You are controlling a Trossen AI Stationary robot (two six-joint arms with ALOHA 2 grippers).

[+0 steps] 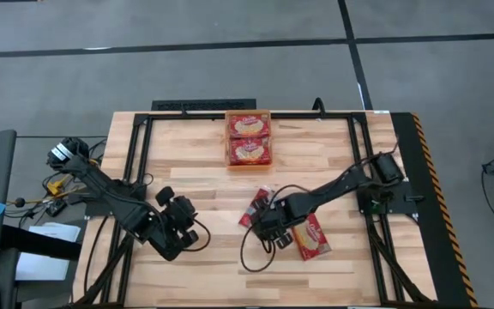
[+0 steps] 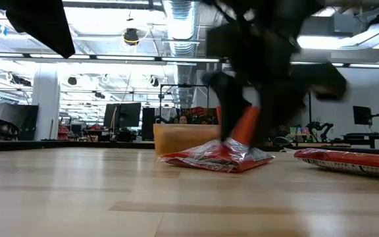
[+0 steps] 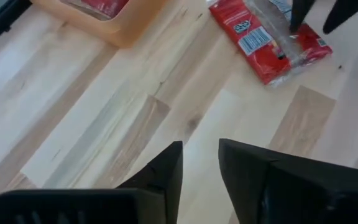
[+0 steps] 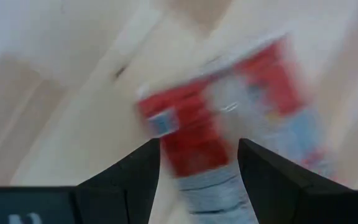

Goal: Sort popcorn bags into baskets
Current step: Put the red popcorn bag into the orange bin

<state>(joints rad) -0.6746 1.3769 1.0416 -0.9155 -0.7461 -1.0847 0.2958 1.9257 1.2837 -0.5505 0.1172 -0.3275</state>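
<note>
The table (image 1: 204, 180) is pale butcher-block wood, strips of lighter and darker grain, framed by black rails. At its far edge sits the bin (image 1: 249, 139), a shallow rectangle of cloudy orange plastic, with two red bags (image 1: 249, 126) lying flat in it, cream picture up, one behind the other.

The left arm (image 1: 110, 193) reaches in low from the table's left side, elbow bent, and its gripper (image 3: 201, 163) hangs over bare wood near the front. Its dark fingers stand a narrow way apart with nothing between them.

The right arm (image 1: 341, 184) stretches from the right rail toward the middle, wrist tipped down. Its gripper (image 4: 197, 155) is spread wide just above a crinkled foil bag (image 1: 258, 206) lying back-up on the wood, barcode and grey panel showing; the bag's end lies between the fingers, but I can't tell whether they touch it. Much of that bag is hidden under the gripper from above.

Another bag (image 1: 312, 238) lies flat, face up, just right of that gripper, nearer the front edge.
</note>
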